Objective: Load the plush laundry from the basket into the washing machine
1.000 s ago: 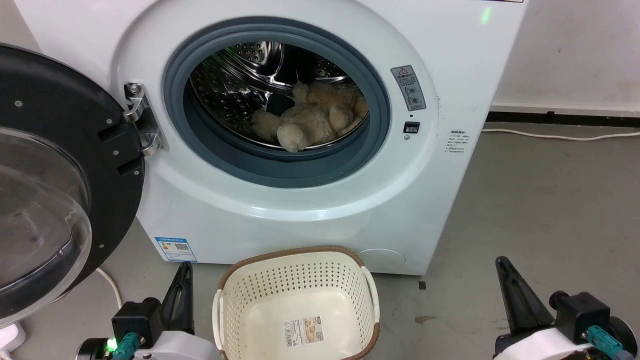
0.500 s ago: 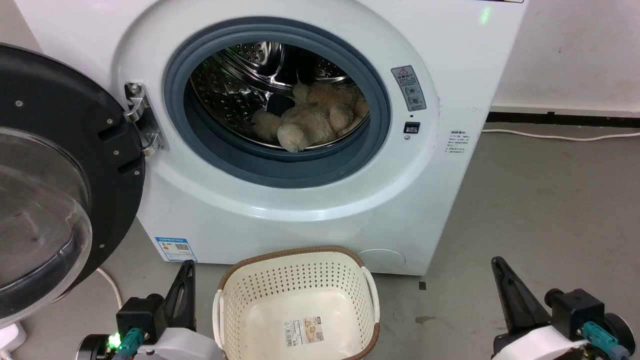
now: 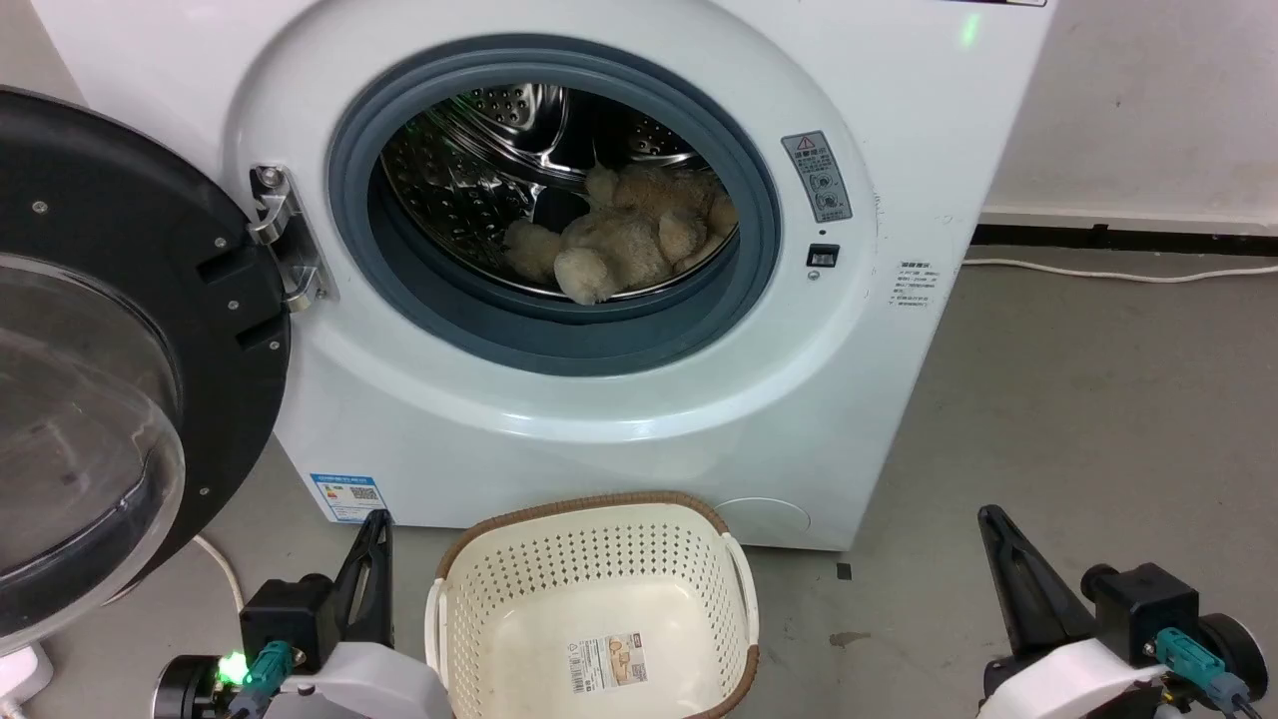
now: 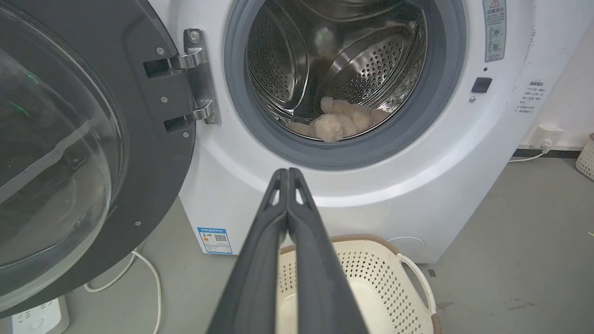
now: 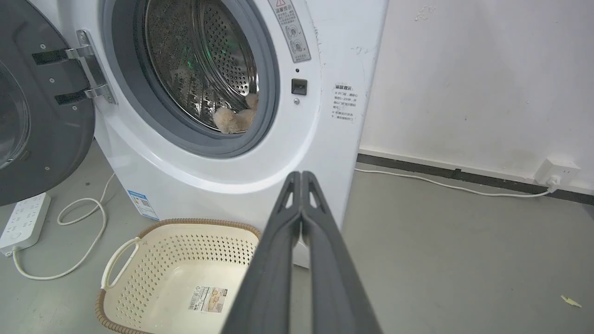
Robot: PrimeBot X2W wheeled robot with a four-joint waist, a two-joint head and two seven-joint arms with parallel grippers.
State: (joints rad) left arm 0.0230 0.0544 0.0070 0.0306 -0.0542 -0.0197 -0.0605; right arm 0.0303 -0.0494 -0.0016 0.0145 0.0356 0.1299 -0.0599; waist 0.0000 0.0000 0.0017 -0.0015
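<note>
While the plush toy [image 3: 619, 245] lies low in the drum [image 3: 469, 180], one limb sits near the gasket [image 3: 559, 340]. Basket [image 3: 579, 501] holds nothing. Left gripper [image 4: 287, 172] and right gripper [image 5: 301, 175] are pinched closed, carrying nothing. Risk: the door [image 3: 100, 300], if shut, likely traps that limb.

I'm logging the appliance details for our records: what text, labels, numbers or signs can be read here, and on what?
No wording is sharp enough to quote.
Grey warning sticker on the washing machine front: red triangle sign, pictograms; words blurred.
Printed block right of the opening: too small.
Blue label, lower left front: QR code; text unreadable.
Barcode sticker on the basket bottom: too small.
</note>
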